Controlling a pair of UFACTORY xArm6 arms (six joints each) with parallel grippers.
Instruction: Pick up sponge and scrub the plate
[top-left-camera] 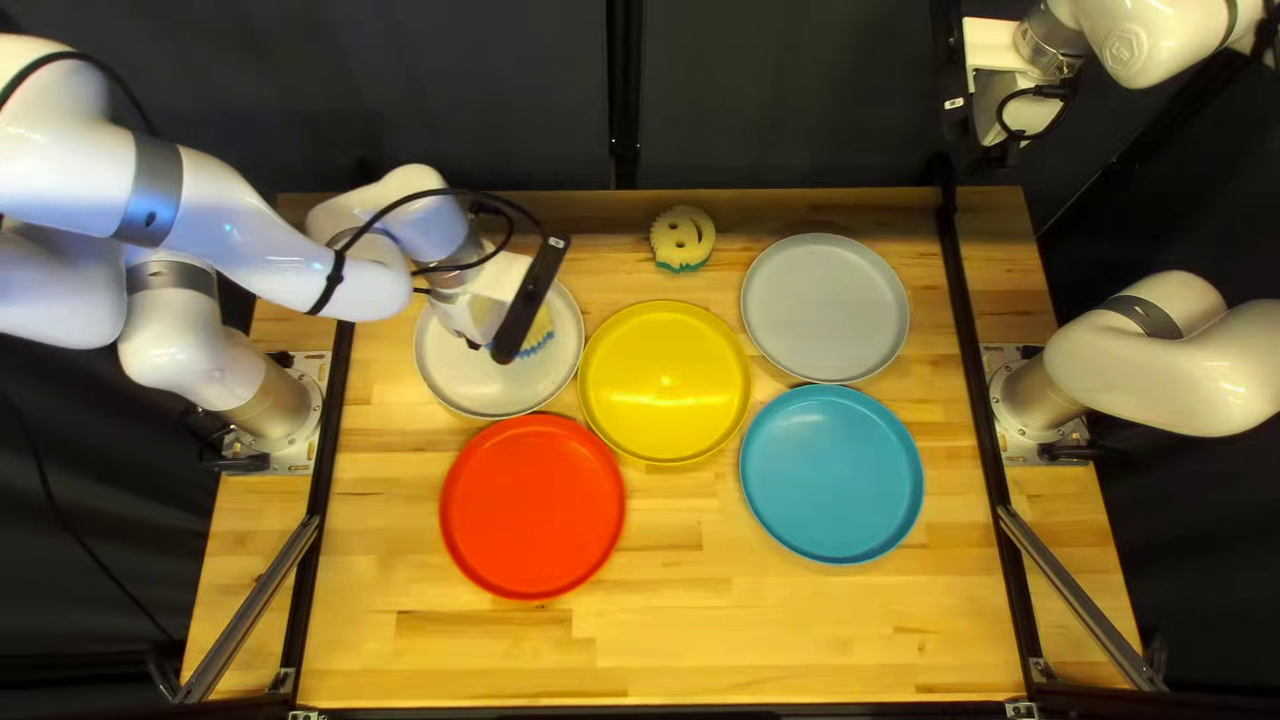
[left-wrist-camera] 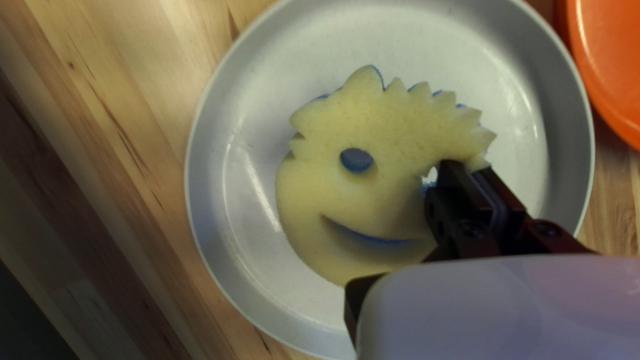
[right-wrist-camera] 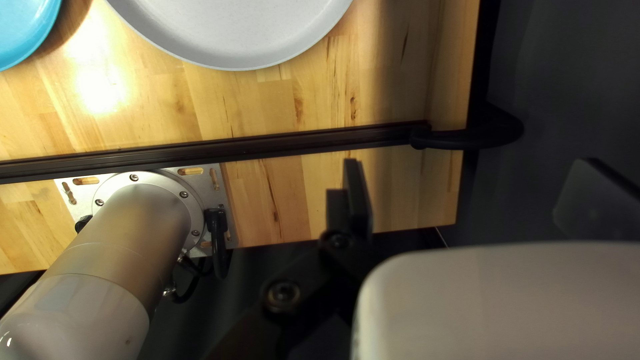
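In the top left view my left gripper (top-left-camera: pixel 491 315) is over the light grey plate (top-left-camera: pixel 460 378) at the left, its fingertips hidden, with part of the yellow sponge (top-left-camera: pixel 539 328) showing beside it. The left wrist view shows the left gripper (left-wrist-camera: pixel 472 172) shut on one side of the smiling sponge (left-wrist-camera: pixel 393 127), beside an eye hole, with blue on its underside. The sponge lies over the plate (left-wrist-camera: pixel 247 267); whether they touch I cannot tell. My right gripper (top-left-camera: pixel 994 114) is raised beyond the table's far right corner; in its wrist view the gripper (right-wrist-camera: pixel 470 180) stands open and holds nothing.
A second smiling sponge (top-left-camera: pixel 682 236) lies near the table's far edge. Around the middle are a yellow plate (top-left-camera: pixel 664 380), a red plate (top-left-camera: pixel 532 506), a blue plate (top-left-camera: pixel 831 474) and another grey plate (top-left-camera: pixel 826 307). Dark rails (top-left-camera: pixel 970 334) run along both sides.
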